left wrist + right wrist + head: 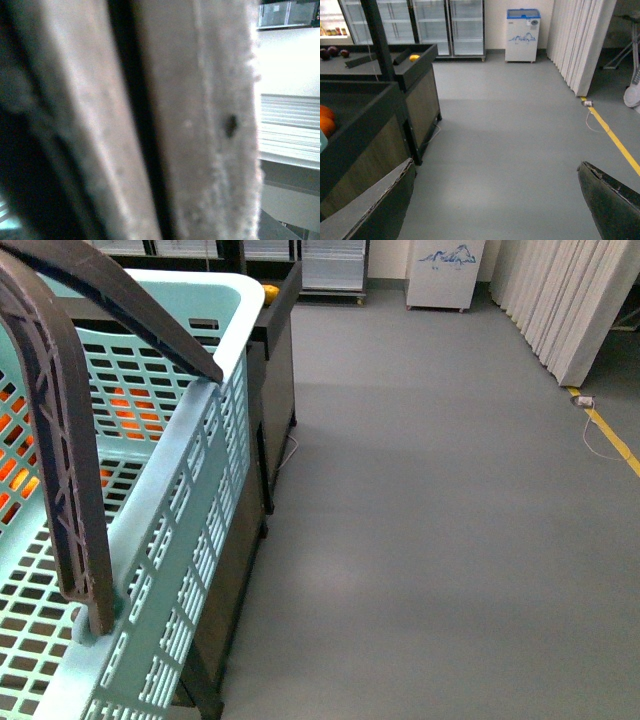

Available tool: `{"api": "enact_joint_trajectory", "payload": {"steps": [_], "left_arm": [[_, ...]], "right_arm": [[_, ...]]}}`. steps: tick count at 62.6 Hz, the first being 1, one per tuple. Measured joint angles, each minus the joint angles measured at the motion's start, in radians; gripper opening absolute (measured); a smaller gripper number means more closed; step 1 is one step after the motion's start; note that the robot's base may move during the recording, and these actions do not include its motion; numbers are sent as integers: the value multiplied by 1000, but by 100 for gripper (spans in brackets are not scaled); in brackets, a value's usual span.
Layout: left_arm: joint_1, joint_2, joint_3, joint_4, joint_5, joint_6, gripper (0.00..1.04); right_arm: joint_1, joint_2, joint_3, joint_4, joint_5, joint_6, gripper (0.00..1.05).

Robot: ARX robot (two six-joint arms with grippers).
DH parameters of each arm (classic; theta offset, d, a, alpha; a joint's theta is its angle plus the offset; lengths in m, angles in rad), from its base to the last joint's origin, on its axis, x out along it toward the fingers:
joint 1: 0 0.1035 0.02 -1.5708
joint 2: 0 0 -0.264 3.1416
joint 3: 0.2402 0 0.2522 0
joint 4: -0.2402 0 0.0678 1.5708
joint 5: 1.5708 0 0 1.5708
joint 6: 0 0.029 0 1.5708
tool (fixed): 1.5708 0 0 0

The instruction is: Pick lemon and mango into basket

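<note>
The basket (170,570) fills the left side of the front view. It is light blue-green with slotted walls and floor, and its two brown handles (60,440) are swung up across the upper left of the frame. No fruit can be seen on the part of its floor that shows. It stands beside a dark worktop (228,580) whose side panel drops to the floor at the lower middle. Orange fruits (135,405) glow through the slots of the far wall.

A small orange-yellow fruit (270,290) lies on the farther worktop (282,350) near the top of the frame, just past the basket's rim. It is too small to tell whether it is the lemon. The right wrist view shows the same fruit (414,57) in the upper left, apart from some dark red fruits (332,51).

The right tool (496,163) hangs over bare grey floor (510,150) with its fingers spread wide and gripping nothing.

The left wrist view is filled by blurred grey-brown surfaces very close to the lens. The left tool's state cannot be told.

A white freezer (445,270) and a pale curtain (570,300) stand at the upper right.
</note>
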Motion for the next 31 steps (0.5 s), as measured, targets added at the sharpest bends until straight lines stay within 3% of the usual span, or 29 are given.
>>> {"api": "enact_joint_trajectory", "payload": {"steps": [31], "left_arm": [[0,0,0,0,-1,1,28]], "right_arm": [[0,-1,0,0,-3,0,96]]}}
